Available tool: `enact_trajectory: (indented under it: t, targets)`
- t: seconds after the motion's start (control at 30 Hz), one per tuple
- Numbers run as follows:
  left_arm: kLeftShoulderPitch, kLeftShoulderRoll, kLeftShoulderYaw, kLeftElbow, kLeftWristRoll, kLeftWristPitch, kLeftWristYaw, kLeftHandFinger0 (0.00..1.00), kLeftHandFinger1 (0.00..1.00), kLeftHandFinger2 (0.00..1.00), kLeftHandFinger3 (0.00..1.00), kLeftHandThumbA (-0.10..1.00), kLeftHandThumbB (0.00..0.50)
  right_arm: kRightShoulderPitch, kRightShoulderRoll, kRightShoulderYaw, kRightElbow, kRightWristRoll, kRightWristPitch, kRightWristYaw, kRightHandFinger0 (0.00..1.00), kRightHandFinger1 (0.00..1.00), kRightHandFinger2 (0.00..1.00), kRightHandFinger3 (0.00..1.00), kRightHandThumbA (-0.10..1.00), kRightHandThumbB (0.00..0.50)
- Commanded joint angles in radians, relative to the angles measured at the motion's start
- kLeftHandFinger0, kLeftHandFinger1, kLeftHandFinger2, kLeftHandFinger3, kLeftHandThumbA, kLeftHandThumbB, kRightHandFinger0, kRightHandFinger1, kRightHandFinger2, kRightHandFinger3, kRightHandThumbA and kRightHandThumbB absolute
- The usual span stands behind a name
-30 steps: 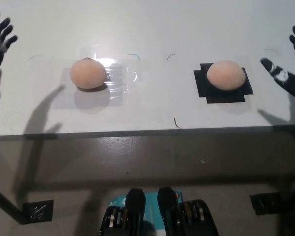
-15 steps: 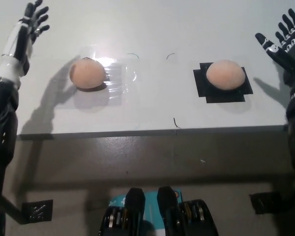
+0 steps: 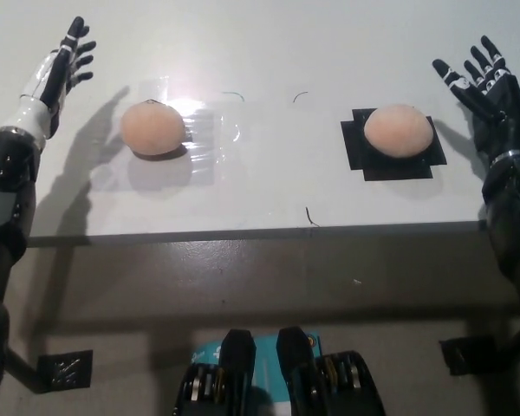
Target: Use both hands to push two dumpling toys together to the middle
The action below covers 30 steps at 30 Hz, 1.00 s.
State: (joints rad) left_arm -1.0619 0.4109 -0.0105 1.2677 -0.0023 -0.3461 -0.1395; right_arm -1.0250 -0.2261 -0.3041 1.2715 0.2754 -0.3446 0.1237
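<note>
**Q:** Status on the hands?

**A:** My left hand (image 3: pixel 59 71) is up over the far left of the worktop (image 3: pixel 269 186), fingers spread, holding nothing. My right hand (image 3: pixel 477 82) is over the far right, palm facing inward, fingers fanned apart, also holding nothing. Neither is touching a toy.

**Q:** Where are the dumplings?

**A:** Left dumpling toy (image 3: pixel 152 128) sits on a clear glossy film patch (image 3: pixel 204 130), left of centre. Right dumpling toy (image 3: pixel 399 131) sits on a black square patch (image 3: pixel 361 156), right of centre. Both flat on the worktop, well apart, with bare white surface between them.

**Q:** Hand-to-toy spacing?

**A:** Left hand is outboard of the left toy and slightly farther back, with a clear gap. Right hand is just outboard of the right toy, nearer to it than the left hand is to its toy; its shadow falls beside the black patch. No contact either side.

**Q:** Anything else on the surface?

**A:** A few thin dark pen marks (image 3: pixel 310 215) near the middle.
</note>
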Motion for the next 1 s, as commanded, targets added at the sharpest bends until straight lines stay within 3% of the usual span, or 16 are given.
enact_trajectory:
  t: [0.0, 0.1, 0.2, 0.33, 0.37, 0.4, 0.43, 0.47, 0.57, 0.67, 0.73, 0.77, 0.83, 0.9, 0.97]
  targets:
    - [-0.081, 0.046, -0.012, 0.034, 0.028, -0.098, 0.025, 1.00, 1.00, 1.00, 1.00, 1.00, 0.403, -0.067, -0.023, -0.021, 0.010, 0.035, -0.067, 0.031, 1.00, 1.00, 1.00, 1.00, 1.00, 0.171]
    - [-0.076, 0.030, 0.008, 0.040, 0.001, -0.079, -0.004, 1.00, 1.00, 1.00, 1.00, 1.00, 0.407, -0.060, -0.019, -0.027, 0.029, 0.039, -0.061, 0.046, 1.00, 1.00, 1.00, 1.00, 1.00, 0.172]
    - [-0.065, 0.022, -0.023, 0.047, 0.044, -0.089, 0.043, 1.00, 1.00, 1.00, 1.00, 1.00, 0.382, -0.052, -0.012, -0.028, 0.044, 0.038, -0.067, 0.048, 1.00, 1.00, 1.00, 1.00, 1.00, 0.157]
    - [-0.051, -0.003, -0.026, 0.065, 0.042, -0.076, 0.044, 1.00, 1.00, 1.00, 1.00, 1.00, 0.368, -0.037, 0.003, -0.019, 0.054, 0.034, -0.079, 0.046, 1.00, 1.00, 1.00, 1.00, 1.00, 0.194]
    - [-0.044, -0.009, -0.028, 0.064, 0.045, -0.086, 0.053, 1.00, 1.00, 1.00, 1.00, 1.00, 0.337, -0.035, 0.005, -0.016, 0.059, 0.032, -0.081, 0.045, 1.00, 1.00, 1.00, 1.00, 1.00, 0.203]
    - [-0.041, -0.012, -0.028, 0.067, 0.044, -0.088, 0.054, 1.00, 1.00, 1.00, 1.00, 1.00, 0.336, -0.033, 0.007, -0.012, 0.059, 0.028, -0.084, 0.044, 1.00, 1.00, 1.00, 1.00, 1.00, 0.190]
    - [-0.036, -0.019, -0.025, 0.069, 0.041, -0.089, 0.052, 1.00, 1.00, 1.00, 1.00, 1.00, 0.369, -0.030, 0.011, -0.005, 0.058, 0.022, -0.090, 0.041, 1.00, 1.00, 1.00, 1.00, 1.00, 0.179]
    - [-0.030, -0.029, -0.026, 0.068, 0.041, -0.089, 0.051, 1.00, 1.00, 1.00, 1.00, 1.00, 0.436, -0.027, 0.016, -0.005, 0.060, 0.022, -0.092, 0.040, 1.00, 1.00, 1.00, 1.00, 1.00, 0.184]
    - [-0.022, -0.050, -0.018, 0.070, 0.030, -0.086, 0.037, 1.00, 1.00, 1.00, 1.00, 1.00, 0.492, -0.022, 0.020, -0.004, 0.062, 0.023, -0.092, 0.039, 1.00, 1.00, 1.00, 1.00, 1.00, 0.192]
    - [-0.011, -0.078, -0.015, 0.068, 0.029, -0.093, 0.045, 1.00, 1.00, 1.00, 1.00, 1.00, 0.409, -0.019, 0.025, -0.004, 0.062, 0.025, -0.097, 0.042, 1.00, 1.00, 1.00, 1.00, 1.00, 0.192]
    - [-0.005, -0.098, 0.008, 0.070, 0.000, -0.060, 0.025, 1.00, 1.00, 1.00, 1.00, 1.00, 0.417, -0.021, 0.028, -0.012, 0.063, 0.035, -0.098, 0.047, 1.00, 1.00, 1.00, 1.00, 1.00, 0.208]
    - [0.002, -0.109, 0.012, 0.065, -0.003, -0.049, 0.021, 1.00, 1.00, 1.00, 1.00, 1.00, 0.398, -0.020, 0.029, -0.013, 0.063, 0.037, -0.098, 0.051, 1.00, 1.00, 1.00, 1.00, 1.00, 0.215]
    - [0.018, -0.121, -0.014, 0.060, 0.037, -0.074, 0.047, 1.00, 1.00, 1.00, 1.00, 1.00, 0.383, -0.017, 0.033, -0.016, 0.061, 0.042, -0.099, 0.058, 1.00, 1.00, 1.00, 1.00, 1.00, 0.222]
    - [0.026, -0.133, -0.039, 0.064, 0.069, -0.090, 0.084, 1.00, 1.00, 1.00, 1.00, 1.00, 0.407, -0.017, 0.033, -0.013, 0.062, 0.039, -0.101, 0.055, 1.00, 1.00, 1.00, 1.00, 1.00, 0.216]
    - [0.030, -0.142, -0.056, 0.063, 0.084, -0.086, 0.105, 1.00, 1.00, 1.00, 1.00, 1.00, 0.395, -0.020, 0.036, -0.013, 0.063, 0.040, -0.102, 0.055, 1.00, 1.00, 1.00, 1.00, 1.00, 0.197]
